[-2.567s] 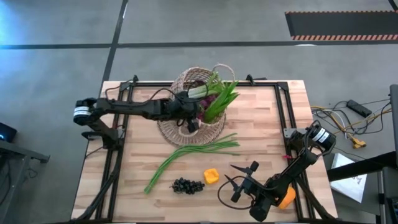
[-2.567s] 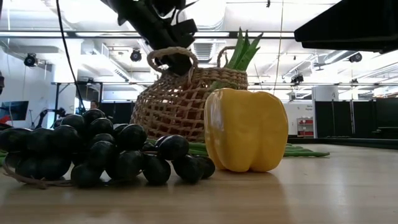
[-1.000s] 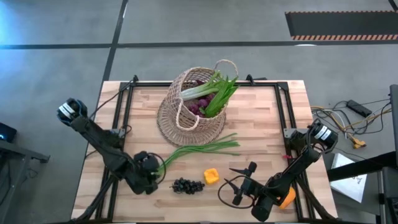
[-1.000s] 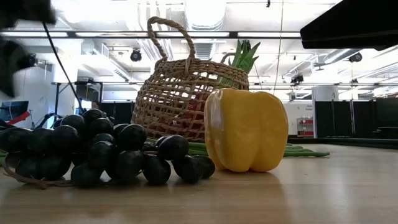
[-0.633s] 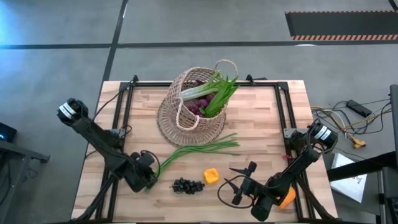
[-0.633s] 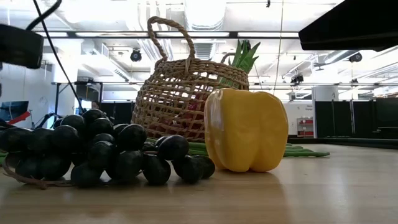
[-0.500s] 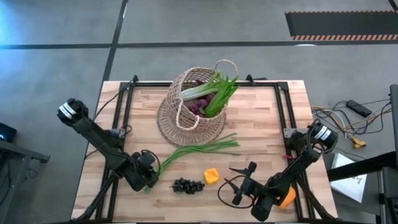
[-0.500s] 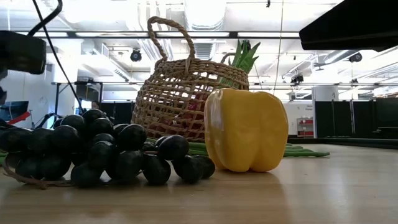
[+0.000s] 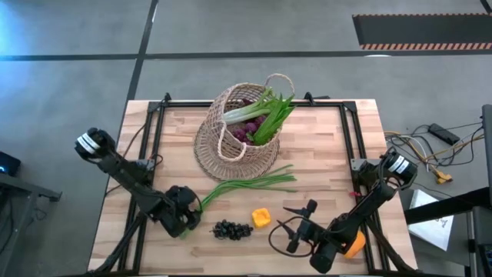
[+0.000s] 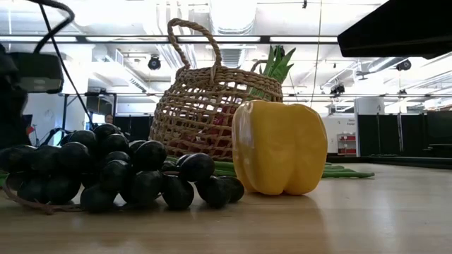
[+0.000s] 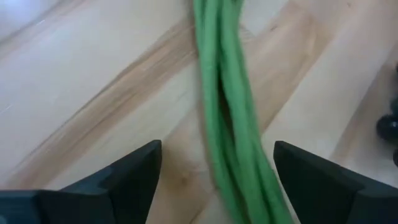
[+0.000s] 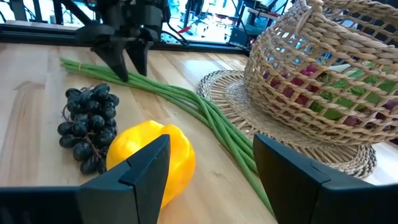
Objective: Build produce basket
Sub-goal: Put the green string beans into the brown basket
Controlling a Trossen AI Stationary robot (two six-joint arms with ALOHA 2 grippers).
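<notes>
The woven basket sits at the table's far middle. A leek, leafy greens and purple produce lie in it. Long green onions lie on the table in front of it. Black grapes and a yellow pepper rest nearer the front edge. My left gripper is open and points down over the onions' near-left end, one finger on each side of the stalks; I see no touch. My right gripper waits open at the near right, facing the pepper.
An orange fruit lies under my right arm near the table's near right corner. Black frame rails run along the table's left and right sides. Bare wood shows to the right of the basket.
My left gripper has come down over the near-left end of the green onions and moved well toward the table's near edge and somewhat to the left. The onions, grapes, pepper and basket have stayed where they were.
</notes>
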